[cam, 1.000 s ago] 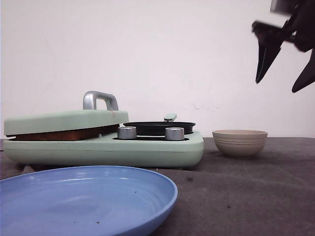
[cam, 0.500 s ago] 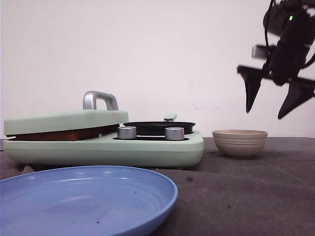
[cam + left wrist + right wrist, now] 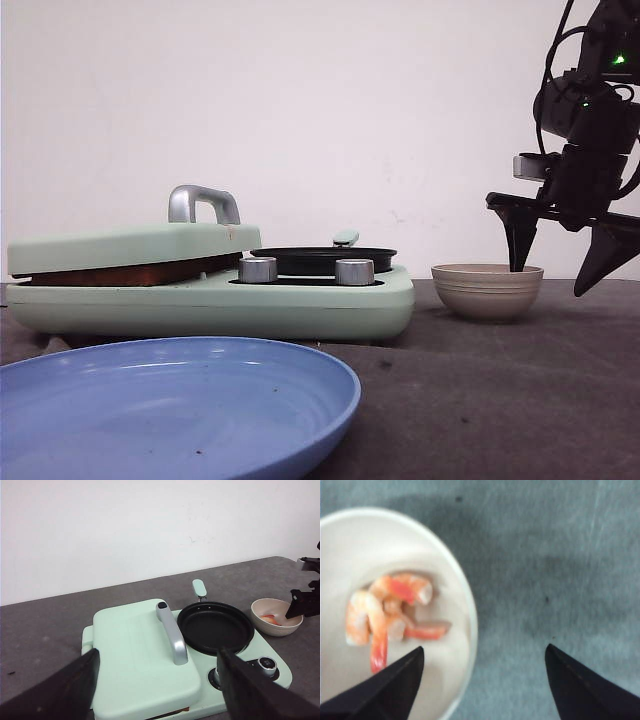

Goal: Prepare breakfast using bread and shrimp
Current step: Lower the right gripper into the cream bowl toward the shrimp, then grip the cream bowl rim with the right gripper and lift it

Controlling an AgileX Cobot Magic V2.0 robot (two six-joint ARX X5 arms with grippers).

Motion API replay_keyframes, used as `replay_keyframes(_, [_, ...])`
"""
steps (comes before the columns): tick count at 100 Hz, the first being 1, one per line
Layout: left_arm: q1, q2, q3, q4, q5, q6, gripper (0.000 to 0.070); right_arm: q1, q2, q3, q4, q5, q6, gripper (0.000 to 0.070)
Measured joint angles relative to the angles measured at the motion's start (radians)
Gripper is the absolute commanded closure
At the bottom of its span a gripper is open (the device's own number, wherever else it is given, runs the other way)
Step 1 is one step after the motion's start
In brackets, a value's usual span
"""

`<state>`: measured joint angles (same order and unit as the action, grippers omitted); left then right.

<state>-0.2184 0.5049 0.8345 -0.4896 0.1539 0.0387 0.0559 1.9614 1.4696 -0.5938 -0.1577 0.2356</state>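
Several orange-pink shrimp [image 3: 390,612] lie in a beige bowl [image 3: 470,615], which stands right of the green cooker [image 3: 300,305]. My right gripper [image 3: 560,268] is open over the bowl [image 3: 487,290]. It straddles the bowl's right rim, with one finger over the inside and one over the table, as the right wrist view [image 3: 484,649] shows. My left gripper [image 3: 157,652] is open and empty above the cooker's closed lid [image 3: 135,660]. Of the bread, only a brown edge [image 3: 130,272] shows under the lid.
A black pan [image 3: 323,260] sits on the cooker's right half behind two silver knobs [image 3: 258,270]. The lid has a silver handle [image 3: 203,202]. A blue plate [image 3: 170,410] lies at the front left. The bowl with shrimp also shows in the left wrist view [image 3: 276,617].
My right gripper has come down from the upper right and inward to the bowl, staying open. Nothing else has moved.
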Motion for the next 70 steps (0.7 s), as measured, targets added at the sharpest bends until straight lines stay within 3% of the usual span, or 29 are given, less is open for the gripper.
replay_keyframes(23, [0.000, 0.005, 0.000, -0.003, 0.000, 0.000, 0.0309, 0.000, 0.047, 0.006, 0.028, -0.031, 0.000, 0.0261])
replay_keyframes(56, [0.000, 0.006, 0.000, -0.029, 0.000, 0.000, 0.0309, 0.000, 0.054, 0.006, 0.060, -0.033, 0.004, 0.0700])
replay_keyframes(70, [0.000, 0.006, 0.000, -0.029, 0.000, 0.000, 0.0309, 0.000, 0.054, 0.006, 0.060, -0.035, 0.005, 0.0700])
